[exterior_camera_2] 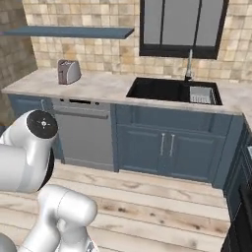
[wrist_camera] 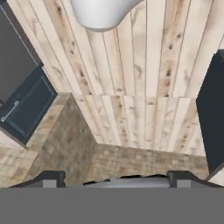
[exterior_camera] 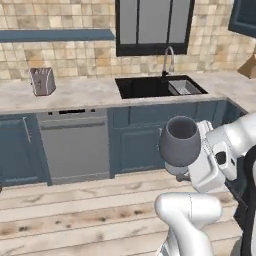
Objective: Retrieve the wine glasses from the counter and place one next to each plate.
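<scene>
Wine glass first in purpose, though the scene runs larger; the counter [exterior_camera: 85,92] crosses the middle of the left base view from edge to edge, with its sink [exterior_camera: 150,86] at centre and a toaster [exterior_camera: 42,81] at the left; below it the plank floor [exterior_camera: 75,210] takes the lower part of the frame. The arm [exterior_camera: 190,215] rises at the lower right; at its hand, right of centre, the large wide-bowled wine glass [exterior_camera: 180,140] hangs clear of counter and floor, so I judge it carried. Its long axis stands about upright, mouth up, the bowl just left of the hand. In the hand view the gripper [wrist_camera: 117,178] has its fingertips [wrist_camera: 50,177] set wide at the bottom edge, a pale curve between them; the jaws look spread nearly full around the glass. Setting it down calls for keeping that axis upright.
</scene>
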